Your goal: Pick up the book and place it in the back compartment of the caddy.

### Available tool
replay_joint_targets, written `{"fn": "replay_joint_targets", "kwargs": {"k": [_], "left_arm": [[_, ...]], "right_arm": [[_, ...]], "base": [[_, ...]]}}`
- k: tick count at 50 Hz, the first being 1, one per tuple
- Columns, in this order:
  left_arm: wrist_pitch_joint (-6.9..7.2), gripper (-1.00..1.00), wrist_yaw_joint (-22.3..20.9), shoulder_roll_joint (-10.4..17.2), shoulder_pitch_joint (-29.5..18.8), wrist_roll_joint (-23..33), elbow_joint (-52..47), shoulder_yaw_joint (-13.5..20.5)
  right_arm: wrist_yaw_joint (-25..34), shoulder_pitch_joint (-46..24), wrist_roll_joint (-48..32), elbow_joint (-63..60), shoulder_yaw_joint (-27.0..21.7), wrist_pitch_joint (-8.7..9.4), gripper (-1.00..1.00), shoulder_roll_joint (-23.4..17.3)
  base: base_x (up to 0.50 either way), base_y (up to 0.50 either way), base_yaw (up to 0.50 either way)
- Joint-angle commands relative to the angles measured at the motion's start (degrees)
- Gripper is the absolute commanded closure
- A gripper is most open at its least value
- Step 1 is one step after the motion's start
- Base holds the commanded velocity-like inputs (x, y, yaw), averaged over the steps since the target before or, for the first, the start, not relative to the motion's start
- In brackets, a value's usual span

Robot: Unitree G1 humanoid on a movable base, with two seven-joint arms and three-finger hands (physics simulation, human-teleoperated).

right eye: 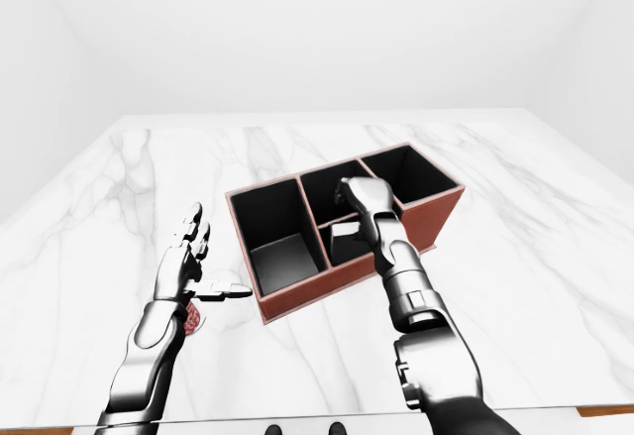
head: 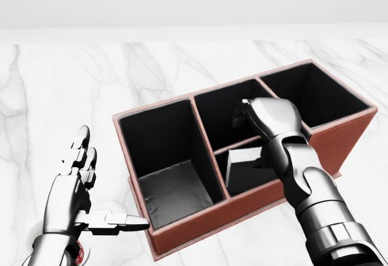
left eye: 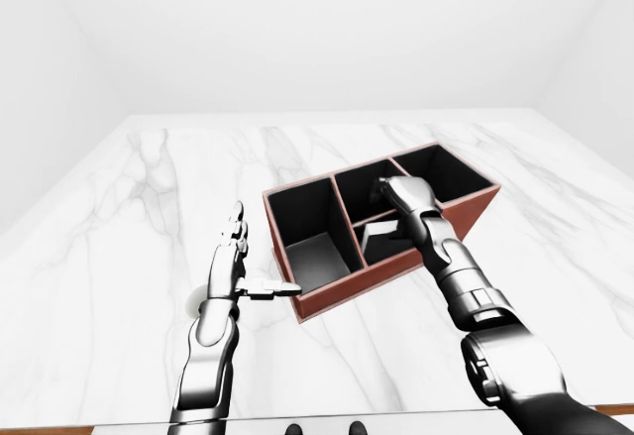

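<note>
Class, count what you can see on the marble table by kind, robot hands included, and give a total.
Caddy: 1
Book: 1
Robot hands: 2, left hand and right hand
Total: 4

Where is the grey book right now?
In the head view, the grey book sits in the red-brown caddy's small lower middle compartment, under the right hand.

Bare simulated room: white marble table point(left eye: 119, 217), blank white walls point(left eye: 317, 29), no furnishings.
</note>
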Motion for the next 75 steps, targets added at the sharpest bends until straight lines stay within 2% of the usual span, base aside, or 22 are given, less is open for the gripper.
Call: {"fn": "replay_joint_targets", "kwargs": {"k": [1, 10, 14, 19, 25, 32, 38, 43, 47, 50, 51, 59, 61, 68, 75], "left_arm": [[0.0, -1.0, 0.0, 0.0, 0.0, 0.0, 0.2, 0.0], [0.0, -1.0, 0.0, 0.0, 0.0, 0.0, 0.3, 0.0], [0.0, -1.0, 0.0, 0.0, 0.1, 0.0, 0.1, 0.0], [0.0, -1.0, 0.0, 0.0, 0.1, 0.0, -0.2, 0.0], [0.0, -1.0, 0.0, 0.0, 0.2, 0.1, -0.1, -0.1], [0.0, -1.0, 0.1, -0.1, 0.2, 0.2, 0.1, -0.2], [0.0, -1.0, 0.0, -0.1, 0.2, 0.2, 0.2, -0.2], [0.0, -1.0, 0.0, -0.1, 0.4, 0.2, 0.0, -0.3], [0.0, -1.0, 0.0, -0.1, 0.4, 0.2, -0.4, -0.3], [0.0, -1.0, -0.1, -0.1, 0.3, 0.0, -0.4, -0.1], [0.0, -1.0, -0.1, -0.1, 0.3, 0.0, -0.4, -0.1], [0.0, -1.0, -0.4, -0.1, 1.2, -0.5, -4.9, 0.0], [0.0, -1.0, -0.6, -0.1, 1.6, -0.8, -7.4, 0.1], [0.0, -1.0, -1.0, -0.1, 2.2, -1.6, -12.6, 0.5], [0.0, -1.0, -1.3, -0.3, 3.2, -2.2, -18.2, 0.5]], "right_arm": [[-1.0, 0.3, -0.3, -0.7, -0.4, 0.0, -1.0, 0.0], [-1.3, 0.8, -0.5, -1.4, -0.4, 0.0, -1.0, -0.2], [0.3, 2.2, 0.1, -4.8, -0.8, 0.0, -1.0, -0.1], [6.1, 6.6, 2.7, -16.7, -2.4, 0.0, -1.0, 0.3], [16.2, 14.4, 8.4, -37.3, -4.7, 0.0, -1.0, 1.5], [23.6, 18.7, 12.4, -53.6, -6.3, 0.0, -1.0, 2.2], [27.2, 21.1, 14.8, -61.7, -6.9, 0.0, -1.0, 2.7], [29.1, 23.3, 17.2, -66.5, -7.3, 1.82, -1.0, 3.2], [29.9, 24.5, 20.1, -70.5, -7.8, 4.92, -1.0, 4.0], [30.7, 25.3, 23.8, -75.5, -8.7, 9.53, -1.0, 4.8], [30.8, 25.6, 24.6, -76.8, -8.8, 10.0, -1.0, 4.8], [30.9, 28.7, 34.4, -88.5, -10.6, 10.0, -1.0, 5.4], [32.1, 29.0, 38.9, -94.2, -11.6, 10.0, -1.0, 6.4], [30.9, 28.1, 46.9, -104.1, -13.2, 10.0, -1.0, 4.9], [27.7, 30.7, 52.4, -104.9, -14.6, 10.0, -1.0, 4.3]], "base": [[0.0, 0.0, 0.0], [0.0, 0.0, 0.0], [0.0, 0.0, 0.0], [0.0, 0.0, 0.0], [0.0, 0.0, 0.0], [0.0, 0.0, 0.0], [0.0, 0.0, 0.0], [0.0, 0.0, 0.0], [0.0, 0.0, 0.0], [0.0, 0.0, 0.0], [0.0, 0.0, 0.0], [0.0, 0.0, 0.0], [0.0, 0.0, 0.0], [0.0, 0.0, 0.0], [0.0, 0.0, 0.0]]}}
